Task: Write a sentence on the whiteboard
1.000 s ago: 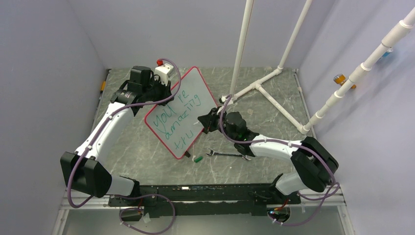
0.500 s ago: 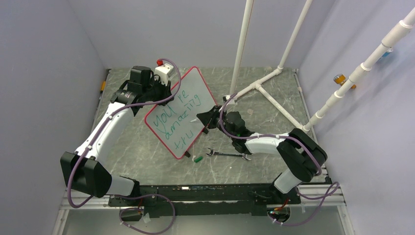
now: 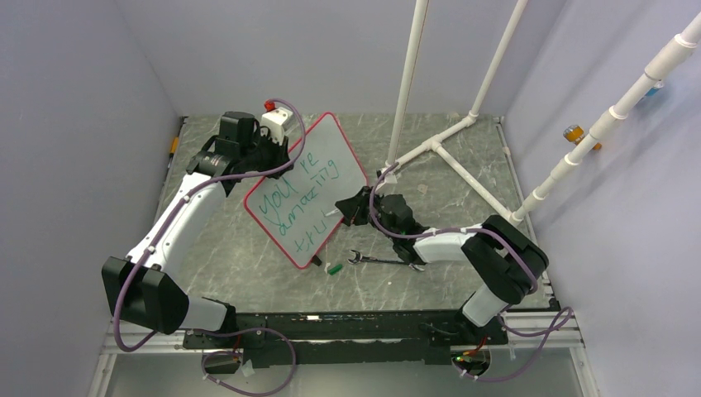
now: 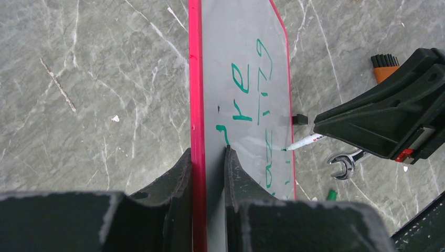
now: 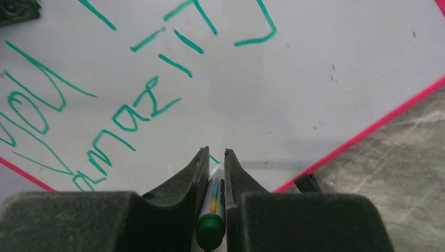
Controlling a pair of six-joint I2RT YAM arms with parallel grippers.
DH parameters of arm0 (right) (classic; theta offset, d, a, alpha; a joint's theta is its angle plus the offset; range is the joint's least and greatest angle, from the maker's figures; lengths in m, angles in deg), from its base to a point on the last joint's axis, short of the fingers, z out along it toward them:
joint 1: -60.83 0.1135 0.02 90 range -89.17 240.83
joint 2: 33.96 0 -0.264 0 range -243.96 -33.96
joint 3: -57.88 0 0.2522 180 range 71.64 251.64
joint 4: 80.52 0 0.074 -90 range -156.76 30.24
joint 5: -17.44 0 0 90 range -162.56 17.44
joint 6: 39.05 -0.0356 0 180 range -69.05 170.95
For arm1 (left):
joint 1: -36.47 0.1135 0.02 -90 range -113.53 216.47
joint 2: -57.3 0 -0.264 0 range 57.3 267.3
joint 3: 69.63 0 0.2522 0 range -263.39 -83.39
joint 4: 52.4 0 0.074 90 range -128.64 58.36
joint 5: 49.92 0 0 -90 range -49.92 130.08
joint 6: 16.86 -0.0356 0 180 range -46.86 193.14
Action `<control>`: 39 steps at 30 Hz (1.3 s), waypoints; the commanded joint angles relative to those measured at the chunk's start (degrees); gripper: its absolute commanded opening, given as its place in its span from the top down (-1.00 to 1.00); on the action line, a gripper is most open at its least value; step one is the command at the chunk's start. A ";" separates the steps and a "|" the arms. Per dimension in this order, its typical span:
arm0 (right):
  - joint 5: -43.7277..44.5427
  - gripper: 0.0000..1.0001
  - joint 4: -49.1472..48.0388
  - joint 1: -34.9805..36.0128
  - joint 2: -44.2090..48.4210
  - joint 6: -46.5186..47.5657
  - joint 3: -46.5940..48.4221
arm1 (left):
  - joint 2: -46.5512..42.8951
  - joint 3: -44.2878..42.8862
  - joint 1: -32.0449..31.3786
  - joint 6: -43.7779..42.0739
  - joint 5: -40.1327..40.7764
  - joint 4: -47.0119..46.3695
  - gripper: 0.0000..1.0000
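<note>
The whiteboard (image 3: 318,165) is white with a red frame and stands tilted on its lower edge on the table. My left gripper (image 3: 266,157) is shut on its upper left edge (image 4: 197,131). The sentence (image 3: 298,203) is green lettering in three lines, also seen in the right wrist view (image 5: 131,94). My right gripper (image 3: 349,208) is shut on a green marker (image 5: 212,207). The marker's tip (image 4: 286,149) touches the board near its lower right edge, by the bottom line of writing.
A metal wrench (image 3: 382,261) and the green marker cap (image 3: 333,269) lie on the table in front of the board. White pipes (image 3: 450,153) run across the back right of the table. An orange and black brush (image 4: 385,65) lies behind the right gripper.
My right gripper has moved down along the board's right side and its arm has folded closer in. The last line of writing has grown. The left arm and board stay still.
</note>
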 commanded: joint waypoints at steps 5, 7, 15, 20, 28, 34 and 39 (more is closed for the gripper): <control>1.47 1.00 -1.49 -0.22 -3.94 1.28 -1.10 | 0.01 0.32 0.20 -7.64 8.82 4.57 1.00; 1.54 1.00 -1.41 -0.30 -4.70 1.35 -0.89 | 0.07 0.34 0.17 -7.66 8.84 4.52 1.00; 2.55 1.00 -0.66 -1.37 -5.42 1.67 0.36 | 0.18 0.29 0.20 -7.63 8.80 4.63 1.00; 2.94 1.00 -0.38 -2.41 -4.20 1.55 2.11 | 0.29 0.34 0.24 -7.63 8.67 4.64 1.00; 3.95 1.00 -1.47 -3.42 -0.47 0.00 0.93 | 0.18 0.31 0.23 -7.63 8.67 4.64 1.00; 2.45 1.00 -6.37 -4.12 1.23 -3.19 -1.31 | 0.14 0.26 0.22 -7.67 8.73 4.62 1.00; 1.48 1.00 -7.18 -4.63 0.40 -4.44 0.13 | 0.10 0.31 0.17 -7.63 8.75 4.63 1.00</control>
